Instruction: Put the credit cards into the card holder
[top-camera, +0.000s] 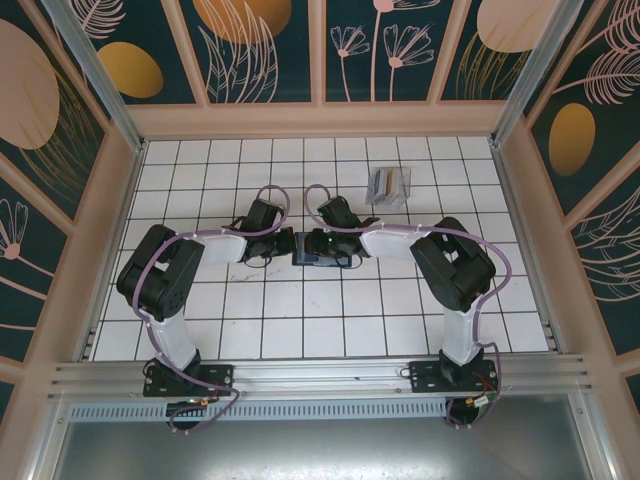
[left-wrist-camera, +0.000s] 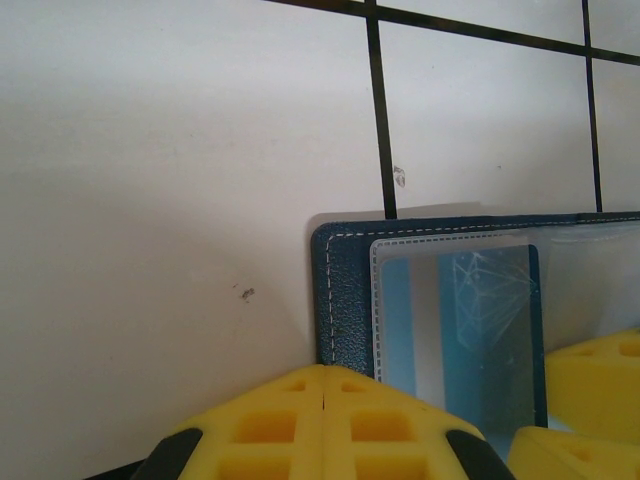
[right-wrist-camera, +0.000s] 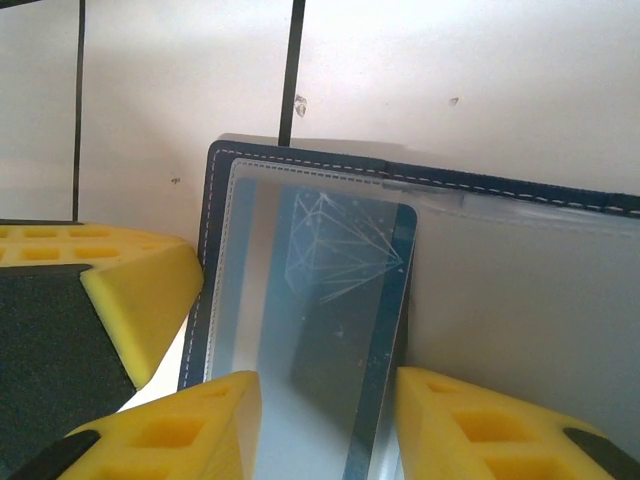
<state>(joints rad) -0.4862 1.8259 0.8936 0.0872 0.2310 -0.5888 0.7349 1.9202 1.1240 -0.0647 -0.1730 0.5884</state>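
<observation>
A: We find the dark navy folding card holder (top-camera: 322, 250) open mid-surface, left hand (left-wrist-camera: 322, 400) together at its corner

B: Right hand (right-wrist-camera: 325, 420) apart astride a blue card (right-wrist-camera: 340, 320) half-seated; next, we judge, push it home

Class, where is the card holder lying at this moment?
In the top view the card holder lies open on the tiled table's middle, between the left gripper and right gripper, near of the clear tray.

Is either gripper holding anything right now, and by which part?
The right gripper straddles a blue card's near end at the card holder; a firm pinch cannot be told. The left gripper is shut, holding nothing.
</observation>
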